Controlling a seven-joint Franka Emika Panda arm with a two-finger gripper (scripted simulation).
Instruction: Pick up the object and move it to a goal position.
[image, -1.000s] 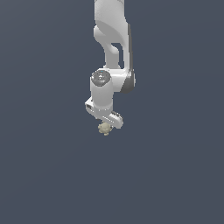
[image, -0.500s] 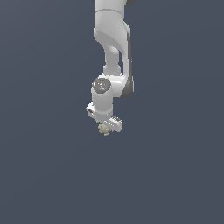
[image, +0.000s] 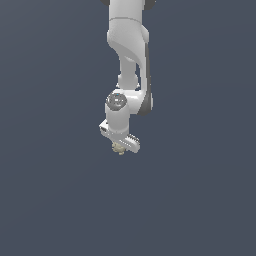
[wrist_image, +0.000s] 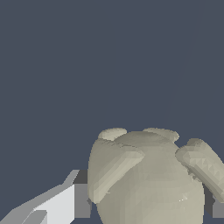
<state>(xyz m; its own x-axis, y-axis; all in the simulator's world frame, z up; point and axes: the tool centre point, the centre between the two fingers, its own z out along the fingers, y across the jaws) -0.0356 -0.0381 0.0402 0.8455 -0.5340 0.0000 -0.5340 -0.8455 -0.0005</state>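
The object (image: 118, 148) is a small beige-tan lump with a knobbly surface. In the exterior view it sits directly beneath the white tool (image: 120, 146), touching it, and is much smaller than it; only its lower part shows below the tool body. In the wrist view the object (wrist_image: 148, 179) appears as a rounded mass with raised ribs and small bumps along its edge, pressed against a white finger (wrist_image: 61, 203), with plain dark grey background around it

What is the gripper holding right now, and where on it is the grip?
The gripper holds the small beige knobbly object, pinched by its sides between the two fingers. Its bumpy lower part pokes out below the fingertips in the exterior view.
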